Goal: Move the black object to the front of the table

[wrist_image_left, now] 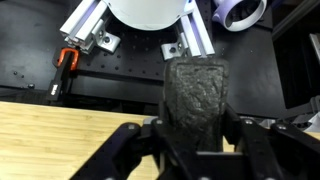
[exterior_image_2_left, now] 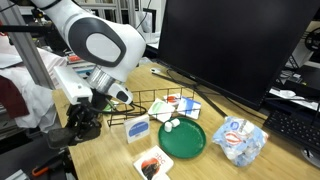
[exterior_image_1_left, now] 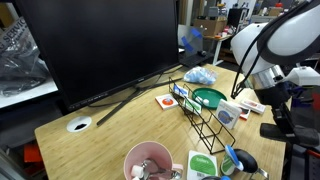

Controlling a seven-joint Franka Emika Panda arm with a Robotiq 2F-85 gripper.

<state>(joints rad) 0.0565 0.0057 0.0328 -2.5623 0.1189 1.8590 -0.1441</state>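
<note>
The black object [wrist_image_left: 195, 90], a matte, rough-surfaced bar, stands upright between my gripper's fingers [wrist_image_left: 195, 135] in the wrist view. The gripper is shut on it. It hangs just past the edge of the light wooden table [wrist_image_left: 50, 140], over the dark robot base. In both exterior views the gripper [exterior_image_1_left: 279, 110] [exterior_image_2_left: 86, 122] sits at the table's edge [exterior_image_1_left: 110, 135] [exterior_image_2_left: 230, 165], beside the black wire rack. There the black object cannot be told apart from the dark fingers.
A large black monitor [exterior_image_1_left: 100, 45] [exterior_image_2_left: 235, 45] stands at the back. A black wire rack [exterior_image_1_left: 205, 115] [exterior_image_2_left: 160, 105], a green plate [exterior_image_1_left: 208, 97] [exterior_image_2_left: 182, 138], a blue-white bag [exterior_image_1_left: 199, 75] [exterior_image_2_left: 240, 140], a pink cup [exterior_image_1_left: 148, 160] and cards lie near the gripper. A white grommet [exterior_image_1_left: 79, 125] is in the desktop.
</note>
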